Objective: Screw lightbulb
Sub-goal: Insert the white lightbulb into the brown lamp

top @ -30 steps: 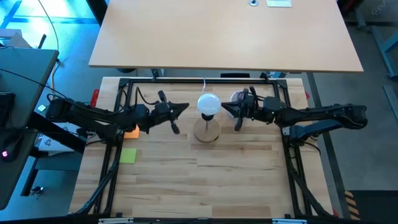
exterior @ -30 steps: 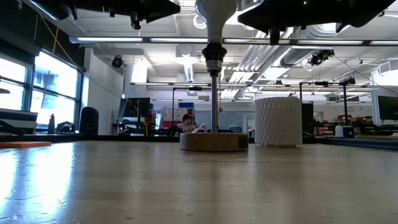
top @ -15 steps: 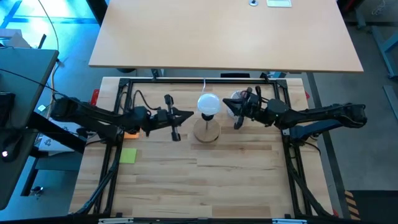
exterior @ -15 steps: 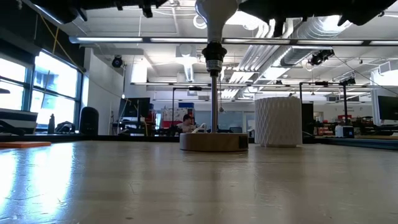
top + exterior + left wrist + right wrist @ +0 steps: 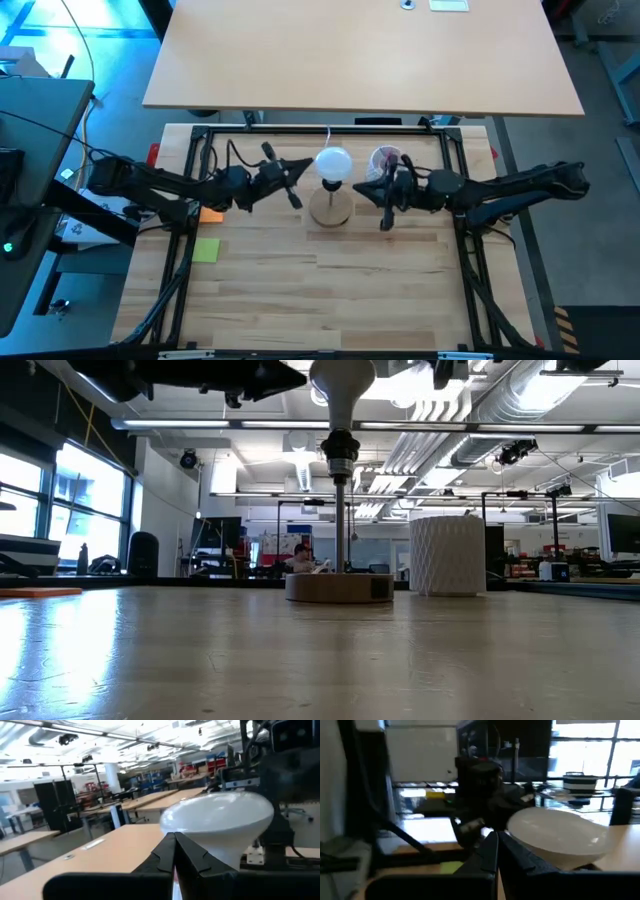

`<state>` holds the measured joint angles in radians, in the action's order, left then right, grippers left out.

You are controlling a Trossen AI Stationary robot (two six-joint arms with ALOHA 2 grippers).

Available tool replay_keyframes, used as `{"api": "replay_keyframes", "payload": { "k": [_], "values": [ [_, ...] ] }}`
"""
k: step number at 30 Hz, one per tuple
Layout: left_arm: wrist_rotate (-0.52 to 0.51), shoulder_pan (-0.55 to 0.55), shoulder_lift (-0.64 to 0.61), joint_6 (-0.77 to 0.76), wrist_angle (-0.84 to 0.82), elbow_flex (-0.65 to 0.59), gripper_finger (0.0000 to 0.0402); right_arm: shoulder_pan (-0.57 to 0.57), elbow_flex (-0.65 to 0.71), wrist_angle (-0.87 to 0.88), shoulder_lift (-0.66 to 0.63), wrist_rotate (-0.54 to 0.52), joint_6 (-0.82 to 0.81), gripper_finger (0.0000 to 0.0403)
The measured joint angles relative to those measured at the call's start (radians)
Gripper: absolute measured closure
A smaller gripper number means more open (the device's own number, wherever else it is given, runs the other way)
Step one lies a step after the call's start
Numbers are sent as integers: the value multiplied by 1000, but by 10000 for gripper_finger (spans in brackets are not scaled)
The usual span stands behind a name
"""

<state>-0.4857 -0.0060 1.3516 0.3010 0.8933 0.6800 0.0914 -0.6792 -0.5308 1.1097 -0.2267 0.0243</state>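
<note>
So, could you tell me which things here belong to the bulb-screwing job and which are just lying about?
Job:
- lightbulb, sitting in the socket
- lamp stand, wooden disc base with socket stem
- left gripper, shut, beside the bulb
- right gripper, shut, on the bulb's other side

Lying about:
- white ribbed cup
- green note
- orange pad

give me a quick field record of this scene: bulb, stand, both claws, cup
bulb: white bulb seated in the socket atop the stand's stem
stand: round wooden disc with a stem, mid-table
left claw: shut, tips right beside the bulb's left side
right claw: shut, beside the bulb's right side
cup: white ribbed cup behind the right claw, red item inside
</note>
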Motion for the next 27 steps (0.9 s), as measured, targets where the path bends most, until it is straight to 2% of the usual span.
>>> {"api": "replay_keyframes", "payload": {
  "k": [5, 7, 10, 13, 15, 21, 24, 26, 27],
  "values": [
    [40, -27, -16, 16, -3, 0, 401, 4, -8, 51, 4, -300, -26, 402],
    [109, -33, -17, 24, 17, 0, 401, -20, -8, 57, 14, -354, -48, 402],
    [172, -35, -15, 24, 51, 0, 401, -59, -8, 22, 43, -302, -53, 402],
    [163, -22, -15, 23, 44, 0, 401, -82, -8, -38, 73, -176, -51, 402],
    [162, -9, -15, 13, 34, 0, 401, -78, -8, -54, 77, -144, -50, 402],
    [163, 35, -16, -10, 11, 2, 401, -19, -8, -32, 57, -137, -35, 402],
    [158, 51, -16, 10, 4, 2, 401, 25, -8, -18, 42, -100, 0, 402],
    [107, 55, -21, 39, -10, 2, 401, 53, -8, -17, 33, -89, 72, 402],
    [73, 54, -22, 54, -16, 1, 401, 66, -8, -17, 30, -118, 110, 402]
  ]
}}
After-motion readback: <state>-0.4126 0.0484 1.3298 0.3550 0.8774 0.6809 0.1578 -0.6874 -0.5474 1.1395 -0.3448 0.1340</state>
